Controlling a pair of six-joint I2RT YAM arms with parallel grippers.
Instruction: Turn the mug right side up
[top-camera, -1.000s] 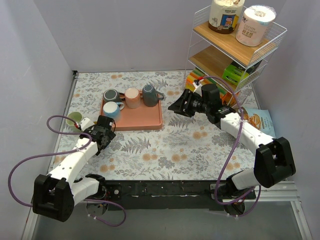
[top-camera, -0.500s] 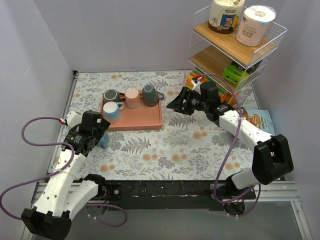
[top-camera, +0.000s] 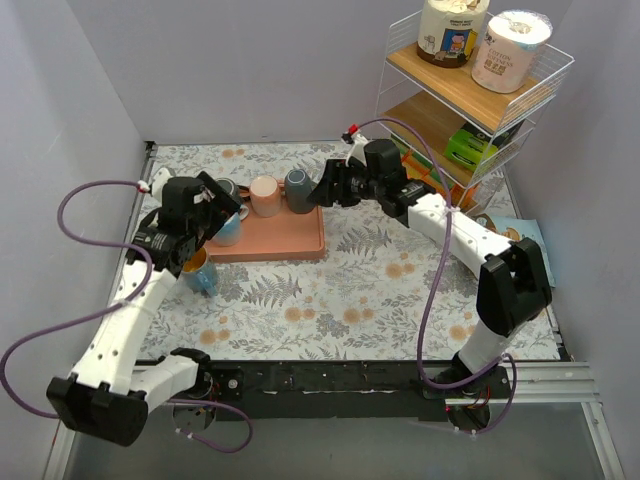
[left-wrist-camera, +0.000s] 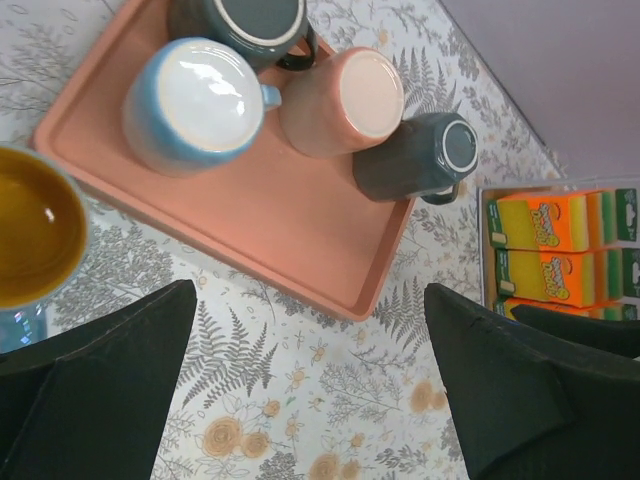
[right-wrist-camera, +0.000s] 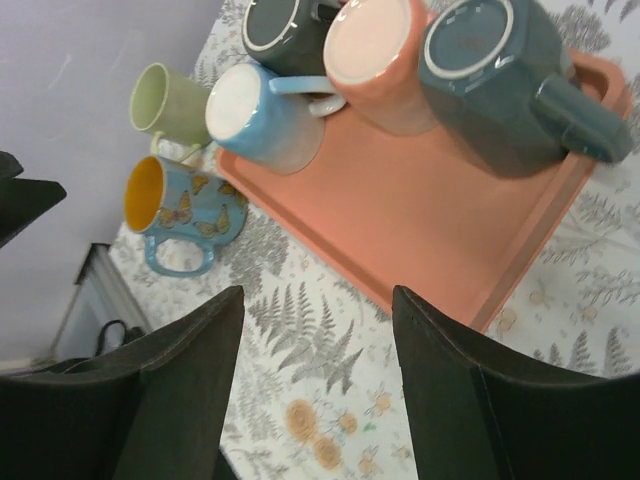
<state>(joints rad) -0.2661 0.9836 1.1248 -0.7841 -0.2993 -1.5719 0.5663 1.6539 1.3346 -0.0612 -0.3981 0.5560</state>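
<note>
The left tool (top-camera: 222, 205) (left-wrist-camera: 308, 300) hangs above the left part of a salmon tray (top-camera: 290, 240) (left-wrist-camera: 250, 230), its two black fingers (left-wrist-camera: 110, 380) spread wide with nothing between them. The right tool (top-camera: 325, 185) (right-wrist-camera: 315, 300) reaches in from the far right toward the tray's far right corner, jaws apart and empty.

Under the left arm, the butterfly mug (top-camera: 197, 270) (left-wrist-camera: 30, 240) (right-wrist-camera: 175, 215) stands on the fern-patterned table (top-camera: 380, 290), just beside the tray's near left corner and not touching it. Its long axis is vertical. The open mouth faces up, showing a yellow inside. Its blue handle points toward the near side. A pale green mug (right-wrist-camera: 165, 100) sits close by on its far left.

On the tray, four mugs cluster along the far edge. A light blue mug (top-camera: 228, 228) (left-wrist-camera: 195, 105) (right-wrist-camera: 265, 120) and a pink mug (top-camera: 265, 195) (left-wrist-camera: 345, 100) (right-wrist-camera: 375, 55) rest mouth down, flat bases up. A dark grey mug (left-wrist-camera: 240, 20) (right-wrist-camera: 280, 25) sits at the far left. A dark teal mug (top-camera: 300, 190) (left-wrist-camera: 420, 160) (right-wrist-camera: 500, 85) sits at the right end, handle toward the right.
</note>
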